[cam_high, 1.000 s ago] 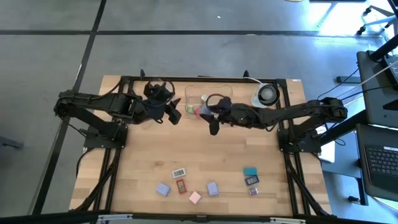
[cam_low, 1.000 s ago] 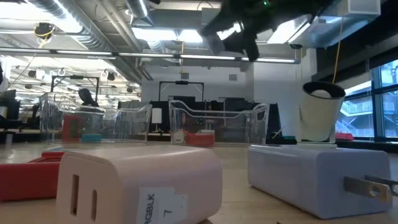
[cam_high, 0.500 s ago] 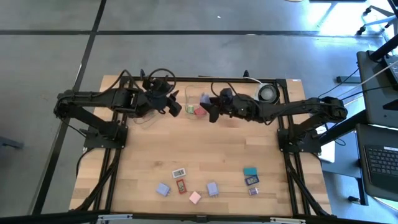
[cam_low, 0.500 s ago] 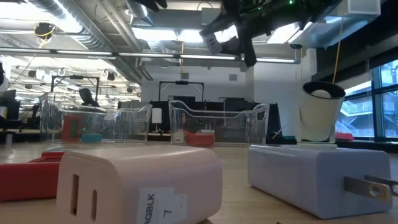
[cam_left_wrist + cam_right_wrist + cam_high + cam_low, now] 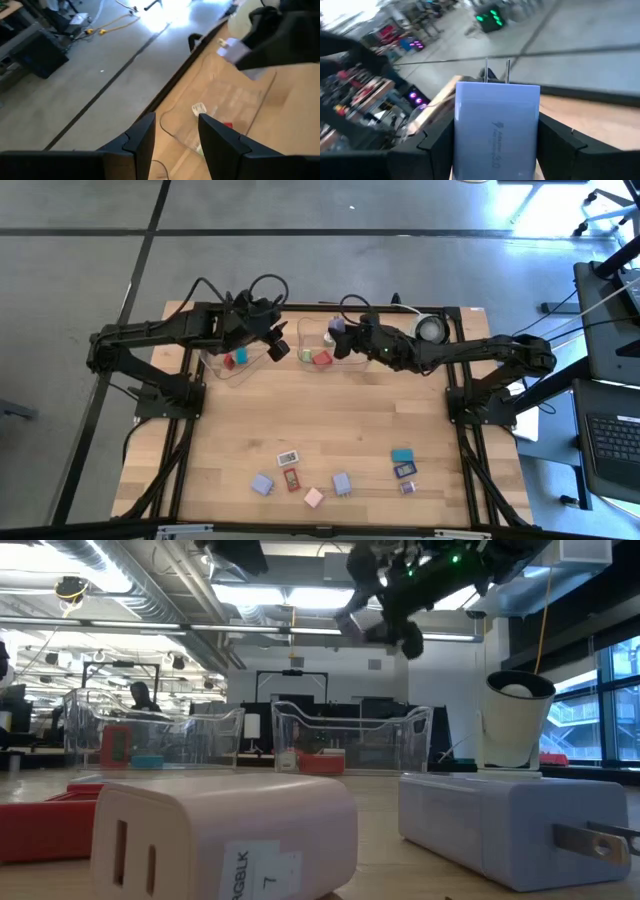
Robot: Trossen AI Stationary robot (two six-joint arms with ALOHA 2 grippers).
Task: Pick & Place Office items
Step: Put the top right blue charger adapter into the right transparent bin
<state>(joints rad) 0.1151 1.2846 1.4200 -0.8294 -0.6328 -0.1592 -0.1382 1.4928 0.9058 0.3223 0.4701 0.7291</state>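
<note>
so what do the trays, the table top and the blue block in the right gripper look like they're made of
Trays: clear hard plastic by the look, see-through walls with glossy edges.
Table top: pale wood, probably butcher-block, with visible plank seams and grain.
Blue block, shut in the right gripper: smooth matte lavender-blue plastic shell, likely a charger, with two thin metal-looking prongs on its far end.

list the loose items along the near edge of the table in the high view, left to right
lavender block → red block → pink block → lavender charger → small dark block
</note>
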